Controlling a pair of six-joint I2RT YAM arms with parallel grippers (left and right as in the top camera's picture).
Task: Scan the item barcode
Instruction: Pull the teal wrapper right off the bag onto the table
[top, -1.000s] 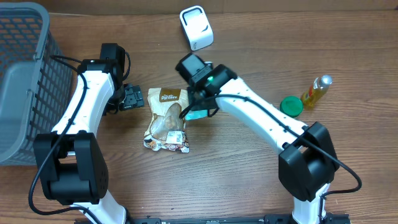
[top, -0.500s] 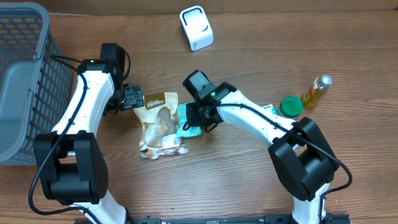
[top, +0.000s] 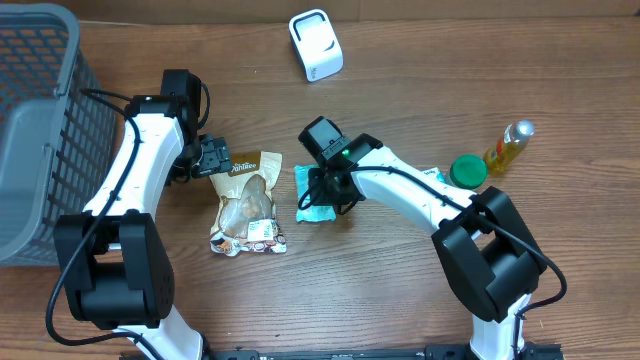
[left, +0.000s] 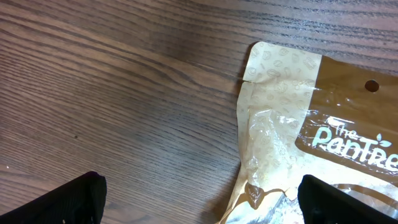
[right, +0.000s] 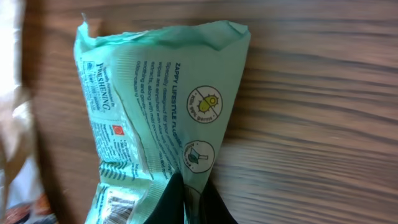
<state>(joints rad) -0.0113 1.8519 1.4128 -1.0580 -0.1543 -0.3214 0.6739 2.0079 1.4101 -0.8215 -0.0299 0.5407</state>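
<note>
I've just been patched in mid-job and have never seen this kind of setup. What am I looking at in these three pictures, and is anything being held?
You are looking at two white robot arms at a wooden table, each ending in a two-finger gripper. The wide picture looks straight down from above. The other two come from a camera on each wrist.

In view are a grey basket at the left, a white box-like device, a brown snack pouch, a mint-green packet, a green round cap and a small yellow bottle.

The right gripper is shut on the mint-green packet, pinching one end. Its wrist picture shows the packet's print close up. The left gripper is open and empty, at the pouch's top edge.
</note>
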